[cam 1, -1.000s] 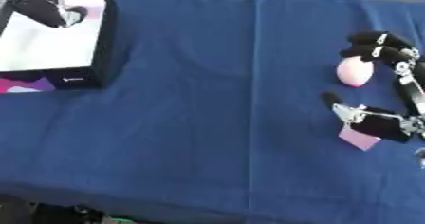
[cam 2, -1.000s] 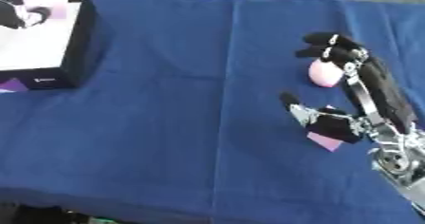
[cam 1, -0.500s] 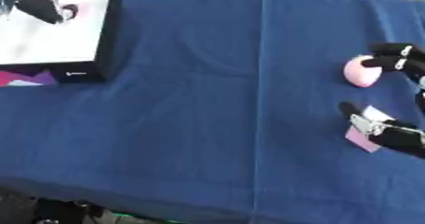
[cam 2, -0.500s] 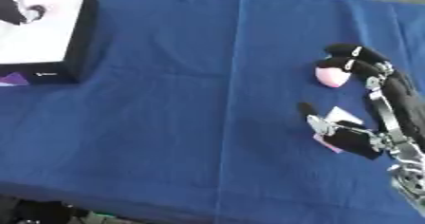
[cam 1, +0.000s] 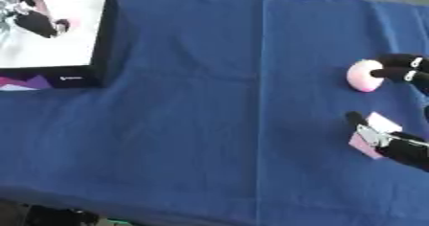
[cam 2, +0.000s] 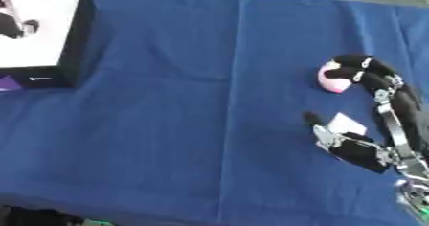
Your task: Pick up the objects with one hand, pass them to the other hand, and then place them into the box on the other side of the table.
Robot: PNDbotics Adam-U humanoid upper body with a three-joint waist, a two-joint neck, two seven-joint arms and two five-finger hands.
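My right hand [cam 2: 381,119] sits at the right side of the blue tablecloth [cam 2: 193,124], palm towards the middle of the table. Fingers [cam 2: 360,69] arch over a pink round obj [cam 2: 333,80], tips hovering above it, not touching. It rests on the cloth, not lifted as far as I can see. Thumb [cam 2: 322,129] points out towards the table centre, apart from the ball and nearer to me. So fingers are held above the ball, thumb isn't closed on it.

Betw. thumb and fingers, under my palm, lies a small pink/white block [cam 2: 345,123], on the cloth, near edge partly hidden by my hand. Can't tell if I'm touching it.

Box [cam 1: 59,33] is at the far left of the table, well apart from the ball: black walls, white inside, a purple patch on the near left corner. My left hand [cam 1: 38,23] is over the box, only partly in view at the pic's edge: dark fingers above the white floor, w/ a bit of pink just beside them. Can't tell if those fingers are curled or straight, or if they hold the pink bit.

Cloth has a crease running front to back approx. down the middle. Floor strip shows past the far edge.
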